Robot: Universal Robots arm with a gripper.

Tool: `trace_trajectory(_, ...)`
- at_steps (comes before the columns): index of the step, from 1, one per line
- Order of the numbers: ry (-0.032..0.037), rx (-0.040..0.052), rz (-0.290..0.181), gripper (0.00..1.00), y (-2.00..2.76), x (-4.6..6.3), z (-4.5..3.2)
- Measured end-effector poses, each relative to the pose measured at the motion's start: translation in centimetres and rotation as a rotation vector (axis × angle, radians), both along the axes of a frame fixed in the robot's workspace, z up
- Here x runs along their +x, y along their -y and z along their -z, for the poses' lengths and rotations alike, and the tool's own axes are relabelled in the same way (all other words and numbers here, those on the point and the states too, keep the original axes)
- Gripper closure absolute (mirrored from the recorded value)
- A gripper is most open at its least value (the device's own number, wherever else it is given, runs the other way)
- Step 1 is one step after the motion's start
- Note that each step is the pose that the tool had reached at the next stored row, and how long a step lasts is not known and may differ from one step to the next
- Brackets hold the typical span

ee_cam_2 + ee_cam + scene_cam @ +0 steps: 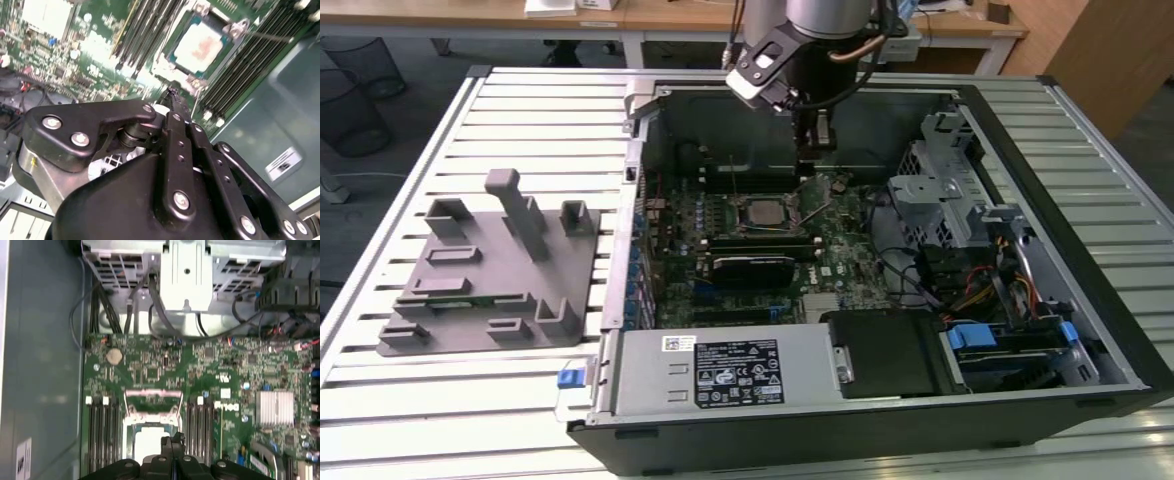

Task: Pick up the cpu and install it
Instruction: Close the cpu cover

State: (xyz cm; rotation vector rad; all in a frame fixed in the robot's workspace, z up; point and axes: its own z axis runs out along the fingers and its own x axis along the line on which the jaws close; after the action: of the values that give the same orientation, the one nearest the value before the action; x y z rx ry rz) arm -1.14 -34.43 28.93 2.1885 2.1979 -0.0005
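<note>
Near the seated cpu (200, 45), the fingers (175, 107) press together, empty.

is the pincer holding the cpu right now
No, in the second wrist view the cpu sits in the socket, clear of the shut pincer, which has nothing between its tips.

Slatted metal table (520, 110) with open computer case (854, 435) and grey fixture plate (467, 300).

An open computer case (854, 435) lies on the slatted desk (520, 110), its green motherboard (843, 212) exposed and a labelled power supply (720, 370) at lower centre. A grey fixture (467, 300) with upright pegs sits at the exterior view's left.
</note>
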Motion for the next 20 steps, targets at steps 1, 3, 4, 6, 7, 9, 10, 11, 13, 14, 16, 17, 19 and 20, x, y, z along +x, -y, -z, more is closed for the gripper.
trace_trajectory(1,-0.0004,0.0,0.0,0.89,0.0,0.3,0.01)
trace_trajectory(3,-0.0013,-0.0001,0.0,0.89,-0.01,0.7,0.06)
trace_trajectory(4,-0.0019,-0.0001,0.0,0.89,-0.01,0.9,0.1)
trace_trajectory(6,-0.0035,-0.0002,0.0,0.89,-0.01,1.2,0.2)
trace_trajectory(7,-0.0041,-0.0001,0.0,0.89,-0.01,1.3,0.25)
trace_trajectory(9,-0.0052,-0.0002,0.0,0.89,-0.01,1.5,0.31)
trace_trajectory(10,-0.0055,-0.0002,0.0,0.89,-0.01,1.5,0.34)
trace_trajectory(11,-0.0058,-0.0002,0.0,0.89,-0.01,1.6,0.37)
trace_trajectory(13,-0.0067,-0.0002,0.0,0.89,-0.01,1.7,0.4)
trace_trajectory(14,-0.0071,-0.0003,0.0,0.89,-0.01,1.8,0.41)
trace_trajectory(16,-0.0075,-0.0001,0.0,0.89,-0.01,2.0,0.44)
trace_trajectory(17,-0.0078,-0.0002,0.0,0.89,-0.01,2.1,0.45)
trace_trajectory(19,-0.0086,0.0,0.0,0.89,-0.02,2.3,0.49)
trace_trajectory(20,-0.0091,0.0,0.0,0.89,-0.03,2.4,0.52)
